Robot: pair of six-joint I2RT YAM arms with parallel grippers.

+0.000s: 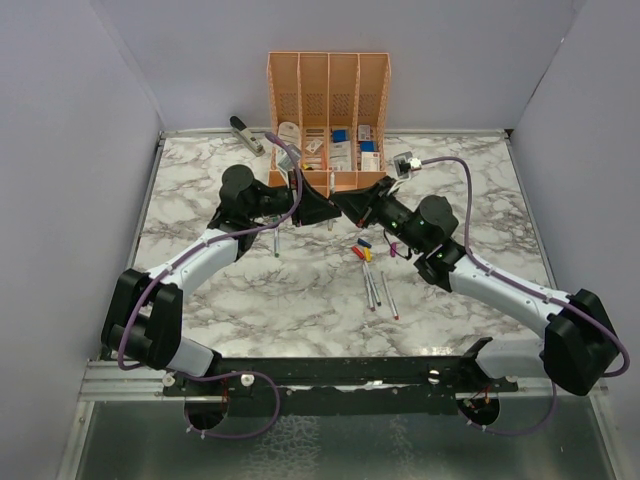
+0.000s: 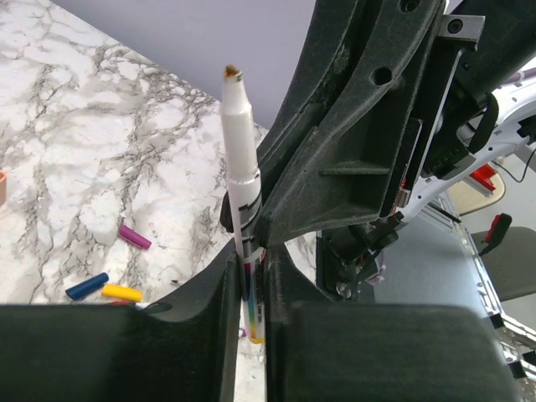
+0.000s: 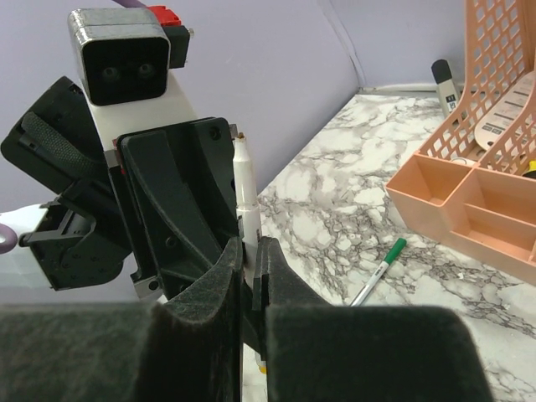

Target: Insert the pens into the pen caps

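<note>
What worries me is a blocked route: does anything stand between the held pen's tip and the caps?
Nothing visible. The pen, clamped by left claw and right claw, has a bare tip; the purple cap, blue cap and yellow cap lie uncovered.

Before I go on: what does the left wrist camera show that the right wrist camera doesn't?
Only the left wrist: a loose purple cap, blue cap and yellow cap on the marble table. Only the right wrist: a green-ended pen lying on the table, and more than an edge of the orange organizer. Both: the uncapped pen, upright, gripped by the left gripper and the right gripper.
</note>
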